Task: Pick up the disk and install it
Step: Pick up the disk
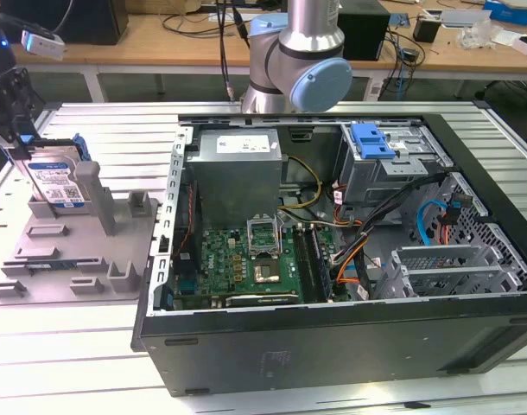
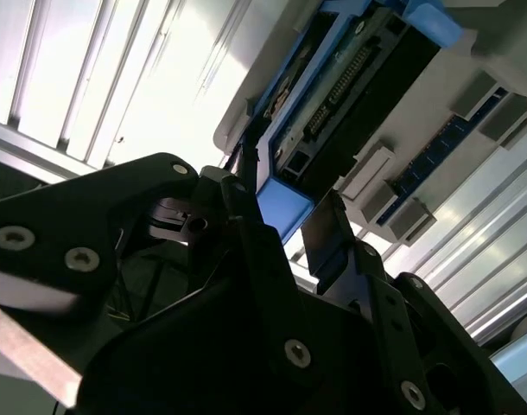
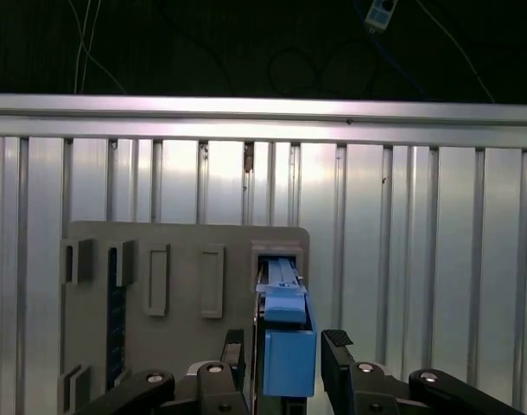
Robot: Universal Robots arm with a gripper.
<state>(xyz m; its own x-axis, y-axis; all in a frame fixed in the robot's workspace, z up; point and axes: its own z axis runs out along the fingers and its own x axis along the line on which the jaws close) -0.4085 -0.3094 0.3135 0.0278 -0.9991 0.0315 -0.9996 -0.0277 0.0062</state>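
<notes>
I see my gripper point(image 1: 20, 138) at ten o'clock in the exterior view, straddling the disk point(image 1: 58, 183). The disk stands on edge in the grey holder point(image 1: 73, 259), at nine o'clock from the open computer case point(image 1: 333, 346). In the first wrist view the fingers point(image 3: 337, 346) flank its blue carrier with slim gaps, so the grip is released.

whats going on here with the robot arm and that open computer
The robot arm's black gripper is down at the top edge of the disk, a flat silver-grey hard drive framed by a blue plastic carrier. The disk stands on edge in a slot of the grey plastic fixture, at the exterior view's left. In the first wrist view its blue edge sits centred in the gripper. The open black computer case lies beside the fixture, and the disk is not yet installed in it.
</notes>
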